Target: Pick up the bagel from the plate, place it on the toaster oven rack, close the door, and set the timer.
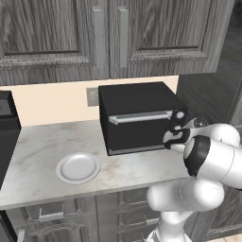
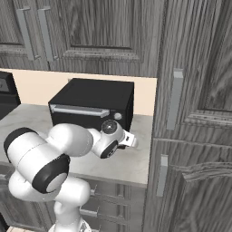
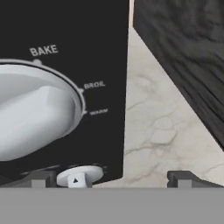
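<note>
End effector (image 3: pixel 109 178) released, tips straddling small lower knob (image 3: pixel 79 176) on oven (image 1: pixel 137 116); door (image 1: pixel 137 127) closed; plate (image 1: pixel 78 168) bare on bench (image 1: pixel 42 142).

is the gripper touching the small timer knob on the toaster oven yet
Cannot tell. In the hand view the small knob sits between the open gripper fingertips, but no contact or gap shows plainly.

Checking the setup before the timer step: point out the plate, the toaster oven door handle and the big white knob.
plate (image 1: pixel 78 168): left base view, bare centre of the dish.
door handle (image 1: pixel 140 116): left base view, middle of the silver bar.
big white knob (image 3: pixel 33 113): hand view, face of the dial beside the BAKE label.
</note>
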Robot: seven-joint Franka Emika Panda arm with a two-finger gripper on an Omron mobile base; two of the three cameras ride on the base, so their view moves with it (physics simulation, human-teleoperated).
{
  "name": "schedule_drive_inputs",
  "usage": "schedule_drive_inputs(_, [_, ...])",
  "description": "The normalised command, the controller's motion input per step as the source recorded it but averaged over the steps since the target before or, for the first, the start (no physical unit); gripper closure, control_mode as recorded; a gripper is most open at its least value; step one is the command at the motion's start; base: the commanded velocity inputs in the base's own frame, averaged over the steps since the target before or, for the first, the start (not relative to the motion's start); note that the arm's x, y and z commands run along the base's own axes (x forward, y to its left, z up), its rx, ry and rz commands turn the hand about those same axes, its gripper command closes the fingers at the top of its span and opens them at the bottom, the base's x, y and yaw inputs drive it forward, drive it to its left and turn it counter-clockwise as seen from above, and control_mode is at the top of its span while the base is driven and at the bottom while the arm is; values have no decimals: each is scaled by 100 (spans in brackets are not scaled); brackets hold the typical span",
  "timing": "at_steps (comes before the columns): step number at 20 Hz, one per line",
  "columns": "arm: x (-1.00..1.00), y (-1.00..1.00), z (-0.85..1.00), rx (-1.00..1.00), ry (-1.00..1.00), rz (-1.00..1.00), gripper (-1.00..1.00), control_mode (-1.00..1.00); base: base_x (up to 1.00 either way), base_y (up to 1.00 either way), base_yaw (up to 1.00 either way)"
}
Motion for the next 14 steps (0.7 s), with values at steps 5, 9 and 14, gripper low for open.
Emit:
schedule_drive_inputs(5, [0,0,-8,1,0,0,-100,-100,0,0,0])
schedule_drive_inputs(9, [0,0,-14,1,2,0,-100,-100,0,0,0])
schedule_drive_inputs(14, [3,0,-15,1,2,0,100,-100,0,0,0])
